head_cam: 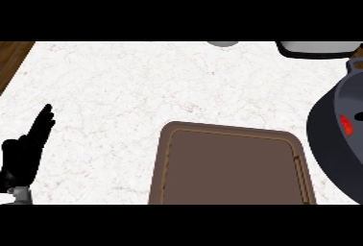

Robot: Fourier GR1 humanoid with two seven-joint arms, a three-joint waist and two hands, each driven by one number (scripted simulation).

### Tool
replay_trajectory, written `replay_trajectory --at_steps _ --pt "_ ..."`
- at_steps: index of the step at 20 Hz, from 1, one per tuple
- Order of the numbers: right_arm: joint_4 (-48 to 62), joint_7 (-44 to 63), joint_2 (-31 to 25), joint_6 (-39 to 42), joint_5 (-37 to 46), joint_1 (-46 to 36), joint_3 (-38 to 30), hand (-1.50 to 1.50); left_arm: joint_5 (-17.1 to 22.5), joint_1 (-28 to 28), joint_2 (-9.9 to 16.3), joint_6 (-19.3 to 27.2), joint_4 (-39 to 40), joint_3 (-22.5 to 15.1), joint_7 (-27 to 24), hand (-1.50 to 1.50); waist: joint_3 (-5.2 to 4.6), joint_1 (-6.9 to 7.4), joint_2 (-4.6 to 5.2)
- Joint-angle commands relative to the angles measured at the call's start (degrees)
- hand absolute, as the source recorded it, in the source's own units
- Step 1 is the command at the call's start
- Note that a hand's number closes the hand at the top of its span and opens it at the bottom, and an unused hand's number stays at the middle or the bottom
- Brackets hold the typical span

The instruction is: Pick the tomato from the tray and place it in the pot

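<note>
Tray [234, 168] lies nearest, bare, cut off at the lower edge. Left hand [21, 151] rests at the left edge, fingers straight and up, holding nothing. Right hand is out of view. Farther right, the pot [333, 144] is half cropped; a red patch inside it [346, 125] looks like the tomato, seemingly delivered already. Beyond, the tabletop [142, 81] carries two cropped objects I cannot identify.

No text, label, brand, number or sign can be read anywhere — not on the tray [230, 168], the pot [333, 139] or the bench [142, 81]. The red patch inside the pot carries no lettering that can be made out — it is only a spot of colour.
</note>
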Motion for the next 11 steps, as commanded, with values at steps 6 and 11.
replay_trajectory --at_steps 6,11 --pt "11.48 -2.79 -11.08 20.55 -10.21 0.83 -4.05 -1.50 0.65 0.47 0.38 -1.57 -0.57 0.25 -0.37 0.00 0.17 0.87 0.38" --pt "16.12 -3.10 -16.53 24.86 -14.29 2.81 -6.37 -1.50 1.33 -1.84 1.29 -1.74 -0.49 1.44 1.27 0.00 0.30 1.06 0.64"
